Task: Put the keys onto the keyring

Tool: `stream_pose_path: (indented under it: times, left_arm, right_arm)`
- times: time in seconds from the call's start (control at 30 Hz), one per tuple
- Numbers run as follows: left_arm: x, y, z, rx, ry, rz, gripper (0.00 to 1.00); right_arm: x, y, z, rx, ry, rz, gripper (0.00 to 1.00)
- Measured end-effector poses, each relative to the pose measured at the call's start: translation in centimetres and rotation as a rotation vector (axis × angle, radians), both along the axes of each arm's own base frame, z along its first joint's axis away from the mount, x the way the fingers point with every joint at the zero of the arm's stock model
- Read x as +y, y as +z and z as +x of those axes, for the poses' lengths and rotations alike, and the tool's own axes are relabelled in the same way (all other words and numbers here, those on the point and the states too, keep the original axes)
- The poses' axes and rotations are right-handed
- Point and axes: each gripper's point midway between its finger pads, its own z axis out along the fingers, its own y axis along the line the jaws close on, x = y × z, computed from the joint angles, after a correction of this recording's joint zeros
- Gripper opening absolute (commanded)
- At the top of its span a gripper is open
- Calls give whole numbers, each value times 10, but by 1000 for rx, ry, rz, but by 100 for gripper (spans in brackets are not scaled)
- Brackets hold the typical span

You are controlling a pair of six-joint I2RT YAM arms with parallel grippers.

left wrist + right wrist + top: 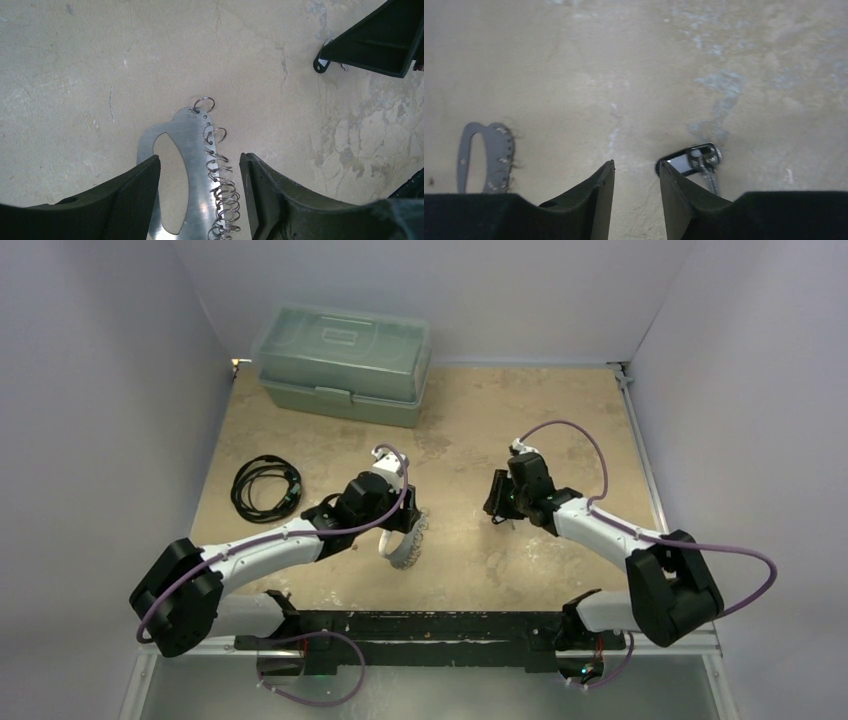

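My left claw point(200, 156) sits part-open astride the keyring point(195, 167), which lies flat on the tabletop point(624, 75) w/ its small rings along one edge; the pads aren't clamped on it, so nothing's held. My right claw point(636, 164) is narrowly open & empty: the dark-headed key point(689, 161) lies just outside one finger, not betw the jaws. To do this well I'd shift the right claw sideways till the key head is centred betw the pads, pinch the head not the shaft, & clamp the keyring by its plain edge, rings left free
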Motion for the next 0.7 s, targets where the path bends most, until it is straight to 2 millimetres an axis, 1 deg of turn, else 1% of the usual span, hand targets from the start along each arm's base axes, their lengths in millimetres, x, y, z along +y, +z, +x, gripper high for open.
stream_pose_path:
  times: [0.07,0.13,0.27,0.33,0.47,0.53,0.6,0.7]
  left_arm:
    - [2,-1,0,-1,5,9,55]
    - [6,0,1,-11,15,24,54]
    - [17,13,3,-53,53,28,54]
    - [22,21,1,-64,69,18,54]
    - [33,30,-10,-25,90,32,56]
    - [37,42,-14,-2,103,42,57]
    - [42,63,-17,2,117,41,58]
    - [52,102,-19,-50,140,19,60]
  right_arm:
    - [13,8,1,-21,62,51,48]
    - [31,21,2,-63,147,121,51]
    - [69,51,0,-157,326,266,56]
    - [85,60,-7,-183,408,319,58]
    - [116,68,-32,-207,567,394,58]
    - [127,72,-40,-220,622,416,57]
    - [134,72,-43,-230,649,424,54]
    - [137,65,-40,-230,661,417,50]
